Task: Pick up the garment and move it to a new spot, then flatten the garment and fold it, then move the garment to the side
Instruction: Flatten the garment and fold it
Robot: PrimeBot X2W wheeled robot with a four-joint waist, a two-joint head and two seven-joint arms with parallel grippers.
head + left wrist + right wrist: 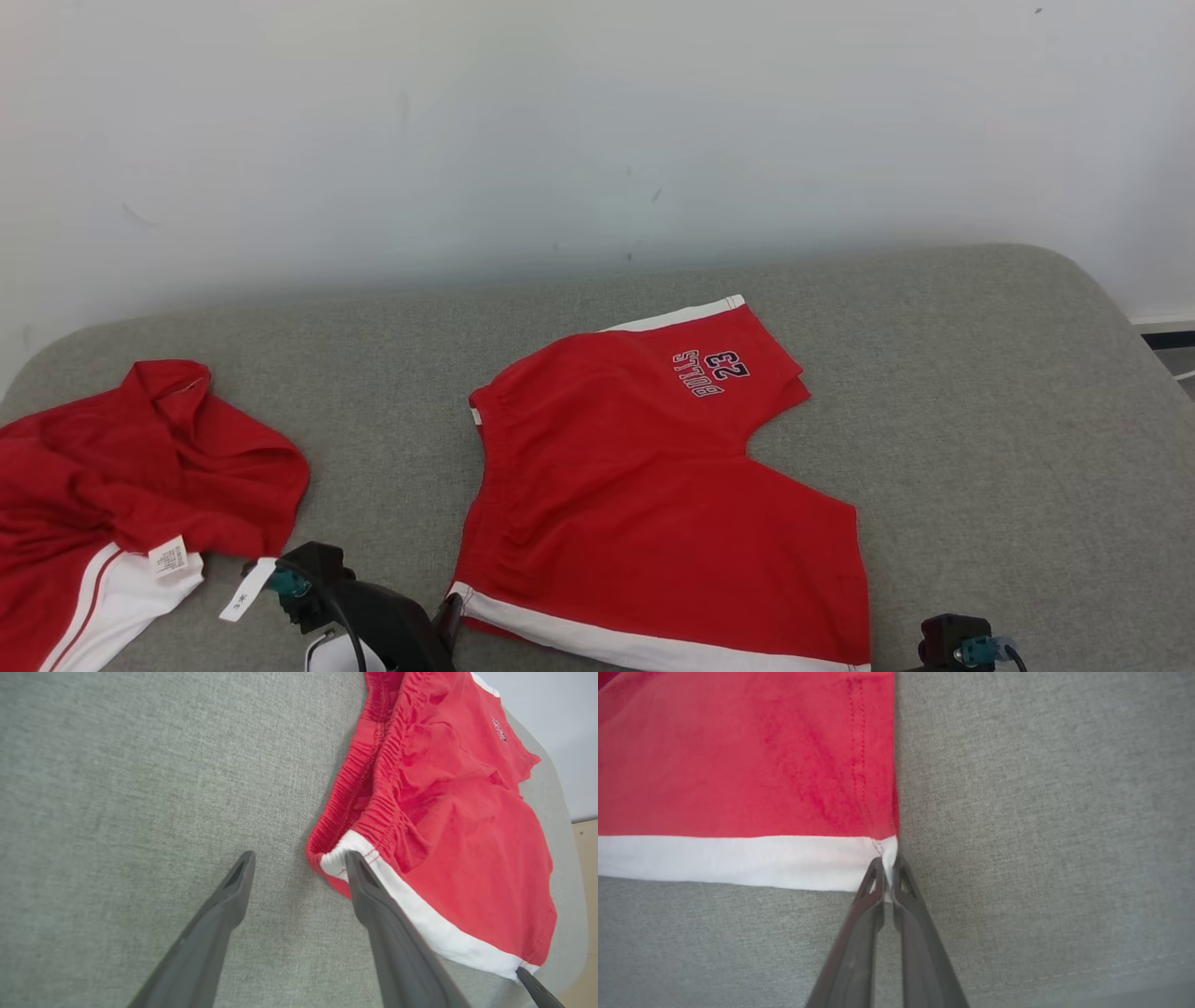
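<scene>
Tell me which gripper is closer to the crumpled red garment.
Left. The left gripper sits open between the crumpled garment and the shorts; the right gripper pinches the shorts' near hem corner.

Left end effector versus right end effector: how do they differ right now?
The left end effector is open, holding nothing, at the waistband corner of the red shorts. The right end effector is shut, pinching their white-trimmed hem corner. Both sit at their near edge.
</scene>
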